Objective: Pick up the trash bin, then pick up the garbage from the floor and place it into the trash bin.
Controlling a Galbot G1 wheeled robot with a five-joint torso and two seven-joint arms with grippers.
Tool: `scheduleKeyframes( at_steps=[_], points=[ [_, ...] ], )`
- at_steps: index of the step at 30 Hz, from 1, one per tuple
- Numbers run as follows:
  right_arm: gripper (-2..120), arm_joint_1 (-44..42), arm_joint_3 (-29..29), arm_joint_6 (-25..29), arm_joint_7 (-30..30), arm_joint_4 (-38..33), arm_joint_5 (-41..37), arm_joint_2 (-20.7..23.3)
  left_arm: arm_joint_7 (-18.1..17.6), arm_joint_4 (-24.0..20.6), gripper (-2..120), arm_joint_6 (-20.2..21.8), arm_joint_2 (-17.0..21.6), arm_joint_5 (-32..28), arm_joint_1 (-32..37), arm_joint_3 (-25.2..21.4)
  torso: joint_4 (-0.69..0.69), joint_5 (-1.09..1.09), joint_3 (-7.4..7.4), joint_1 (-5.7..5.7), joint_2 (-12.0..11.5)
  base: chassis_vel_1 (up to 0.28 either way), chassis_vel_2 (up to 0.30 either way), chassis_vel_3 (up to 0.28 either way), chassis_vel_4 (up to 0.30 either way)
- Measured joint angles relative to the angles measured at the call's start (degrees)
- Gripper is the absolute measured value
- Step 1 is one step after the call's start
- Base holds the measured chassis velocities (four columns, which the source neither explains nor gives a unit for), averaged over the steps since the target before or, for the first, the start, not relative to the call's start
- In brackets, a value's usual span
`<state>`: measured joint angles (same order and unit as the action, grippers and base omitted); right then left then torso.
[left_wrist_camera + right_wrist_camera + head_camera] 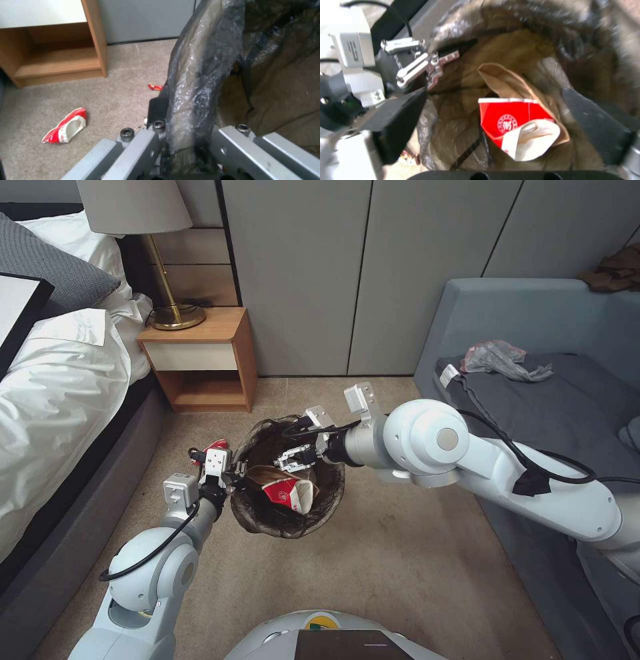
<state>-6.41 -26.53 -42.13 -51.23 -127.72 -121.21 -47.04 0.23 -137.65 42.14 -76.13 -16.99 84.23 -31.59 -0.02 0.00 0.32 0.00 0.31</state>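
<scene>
The left tool is closed on the rim of the small round trash bin with a dark brown plastic bag liner, one finger outside the liner-covered wall and the other inside it. The bin sits above the beige carpeted floor, in front of the wooden nightstand. The right tool hangs over the bin mouth with its jaws spread wide and nothing between them; in the right wrist view its two dark fingers stand on either side of the bin contents. Inside the bin lie a crumpled red-and-white paper cup and, touching it from behind, a brown paper bag. On the floor just outside the bin, on the left tool's side, lie a flattened red-and-white paper cup and, nearer the bin wall, a small red wrapper scrap.
</scene>
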Motion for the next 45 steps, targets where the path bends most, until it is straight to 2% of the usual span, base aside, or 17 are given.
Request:
scheduleKeyframes(
  at_steps=[6,9,10,12,13,15,17,18,21,22,24,25,28,29,32,36,45],
  points=[
    [100,-1.6,9.3,0.0,1.3,-2.1,1.9,1.9,-0.5,-0.5,2,0.0,0.0,-0.6,0.2,-0.6,0.02,-0.01,0.0,0.0,0.0,0.0,0.0,0.0,0.0],
    [100,-7.6,20.3,1.6,6.7,-2.3,16.2,8.0,-0.5,-0.7,2,0.0,0.5,-1.0,0.3,-1.4,0.02,0.0,0.0,0.0,0.0,0.0,0.0,0.0,0.0],
    [100,-7.6,20.3,1.6,6.7,-2.3,16.2,8.0,-0.5,-0.7,2,0.0,0.5,-1.0,0.3,-1.4,0.02,0.0,0.0,0.0,0.0,0.0,0.0,0.0,0.0],
    [100,-16.4,30.0,7.4,11.5,-1.7,32.6,12.1,-0.5,-1.0,2,0.0,0.5,-1.3,0.7,-2.0,-0.02,0.01,-0.01,0.0,0.0,0.0,0.0,0.0,0.0],
    [100,-16.4,30.0,7.4,11.5,-1.7,32.6,12.1,-0.5,-1.0,2,0.0,0.5,-1.3,0.7,-2.0,-0.02,0.01,-0.01,0.0,0.0,0.0,0.0,0.0,0.0],
    [100,-24.6,39.0,11.4,15.4,-0.5,44.1,12.6,-0.4,-1.5,2,0.0,0.1,-1.4,1.5,-2.8,-0.03,0.04,0.0,0.0,0.0,0.0,0.0,0.0,0.0],
    [100,-38.6,55.1,16.1,20.0,0.2,58.3,10.1,-0.5,-1.7,2,0.0,-0.3,-1.2,1.7,-3.3,0.02,-0.05,-0.01,0.0,0.0,0.0,0.0,0.0,0.0],
    [100,-38.6,55.1,16.1,20.0,0.2,58.3,10.1,-0.5,-1.7,2,0.0,-0.3,-1.2,1.7,-3.3,0.02,-0.05,-0.01,0.0,0.0,0.0,0.0,0.0,0.0],
    [100,-57.6,71.1,22.2,27.7,0.3,73.6,3.0,-0.4,-1.5,2,0.0,-0.1,-1.1,1.6,-3.1,0.01,0.06,-0.01,0.0,0.0,0.0,0.0,0.0,0.0],
    [100,-57.6,71.1,22.2,27.7,0.3,73.6,3.0,-0.4,-1.5,2,0.0,-0.1,-1.1,1.6,-3.1,0.01,0.06,-0.01,0.0,0.0,0.0,0.0,0.0,0.0],
    [100,-70.9,78.6,31.3,34.4,1.1,87.1,-4.3,-0.3,-1.1,2,0.0,0.0,-0.8,1.6,-2.9,-0.05,0.03,-0.01,-0.01,0.0,0.0,0.0,0.0,0.0],
    [100,-70.9,78.6,31.3,34.4,1.1,87.1,-4.3,-0.3,-1.1,2,0.0,0.0,-0.8,1.6,-2.9,-0.05,0.03,-0.01,-0.01,0.0,0.0,0.0,0.0,0.0],
    [100,-79.5,80.8,44.0,38.4,2.6,101.4,-17.2,-0.1,-0.8,2,0.0,-0.2,-0.6,1.4,-2.7,-0.02,-0.04,-0.01,-0.01,0.0,0.0,0.0,0.0,0.0],
    [100,-79.5,80.8,44.0,38.4,2.6,101.4,-17.2,-0.1,-0.8,2,0.0,-0.2,-0.6,1.4,-2.7,-0.02,-0.04,-0.01,-0.01,0.0,0.0,0.0,0.0,0.0],
    [100,-83.0,79.1,51.4,38.9,3.7,112.1,-29.9,0.1,-0.7,2,0.0,-0.2,-0.2,1.4,-2.4,0.02,-0.01,-0.01,-0.01,0.0,0.0,0.0,0.0,0.0],
    [100,-86.0,77.5,54.7,40.6,4.7,117.1,-36.4,0.2,-0.6,2,0.0,-0.2,0.0,1.4,-2.4,0.01,-0.04,-0.01,-0.01,0.0,0.0,0.0,0.0,0.0],
    [100,-89.1,74.3,60.0,42.9,8.3,121.6,-40.6,0.4,-0.8,2,0.0,-0.4,0.2,2.1,-2.4,0.0,-0.01,0.0,-0.01,0.0,0.0,0.0,0.0,0.0]
  ],
)
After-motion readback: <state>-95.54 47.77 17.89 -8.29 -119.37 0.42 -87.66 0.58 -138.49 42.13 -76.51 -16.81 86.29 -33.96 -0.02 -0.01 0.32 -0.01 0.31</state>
